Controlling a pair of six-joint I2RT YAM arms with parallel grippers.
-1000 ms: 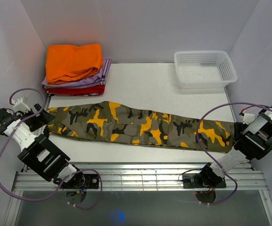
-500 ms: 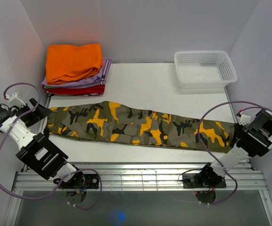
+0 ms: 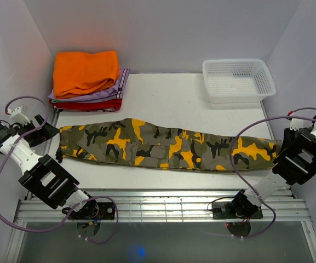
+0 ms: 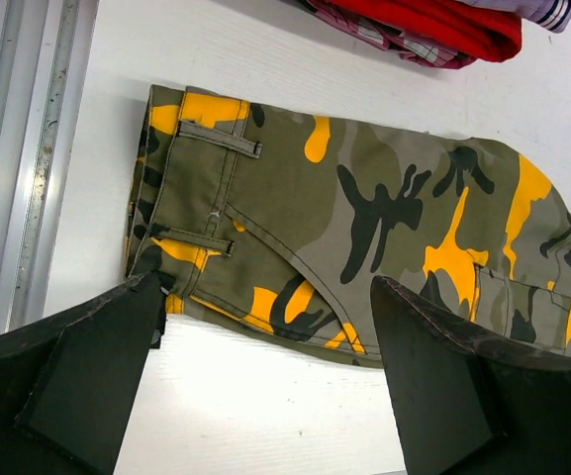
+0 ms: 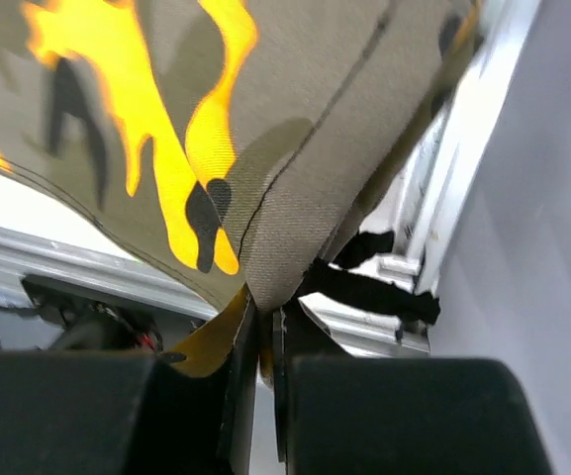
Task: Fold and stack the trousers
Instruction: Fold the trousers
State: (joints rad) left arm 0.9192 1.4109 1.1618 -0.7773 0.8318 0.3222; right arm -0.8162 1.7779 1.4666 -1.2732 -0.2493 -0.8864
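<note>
White table (image 3: 190, 98) bears the trousers (image 3: 163, 147); right fingers (image 5: 384, 416) pinch their end, left fingers (image 4: 433, 386) gape.

the trousers (image 3: 163, 145) lie lengthwise across the tabletop (image 3: 174, 98) near its front edge, waist at the left edge, leg ends at the right. a stack of folded clothes (image 3: 86, 82) sits in the far left corner, a basket (image 3: 237, 79) in the far right.

Mid-frame, the trousers (image 3: 163, 145): matt woven twill cloth, stitched seams. Under them the table (image 3: 179, 98), smooth matt white. Upper right, a basket (image 3: 238, 97) in white perforated plastic. Bottom edge, a ribbed bare-metal rail (image 3: 163, 205). On the left gripper (image 4: 265, 292), fingers (image 4: 433, 376) matt black, grainy.
</note>
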